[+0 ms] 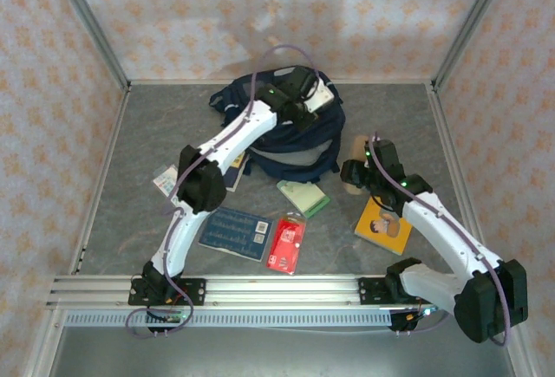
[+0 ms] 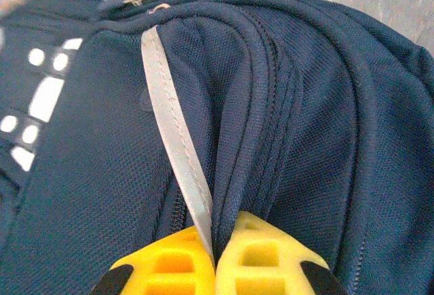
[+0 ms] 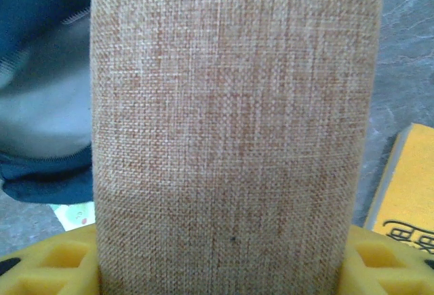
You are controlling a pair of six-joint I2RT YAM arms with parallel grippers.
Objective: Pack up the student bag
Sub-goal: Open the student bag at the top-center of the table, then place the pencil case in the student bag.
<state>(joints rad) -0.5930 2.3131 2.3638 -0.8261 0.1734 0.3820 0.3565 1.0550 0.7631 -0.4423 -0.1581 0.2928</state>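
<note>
The navy student bag (image 1: 290, 139) lies at the back centre of the table. My left gripper (image 1: 312, 101) reaches over its top. In the left wrist view the yellow fingers (image 2: 169, 264) are pressed together on a fold of the bag's fabric (image 2: 305, 139), right beside its white stripe (image 2: 169, 119). My right gripper (image 1: 355, 175) hovers just right of the bag, shut on a tan woven fabric pouch (image 3: 230, 132). The pouch stands upright between the yellow fingertips (image 3: 386, 261) and hides the gap between them.
On the table in front of the bag lie a yellow book (image 1: 383, 225), a red packet (image 1: 287, 244), a dark blue flat card (image 1: 234, 232), a green-and-white item (image 1: 304, 197) and a small booklet (image 1: 165, 179). Walls enclose the table at back, left and right.
</note>
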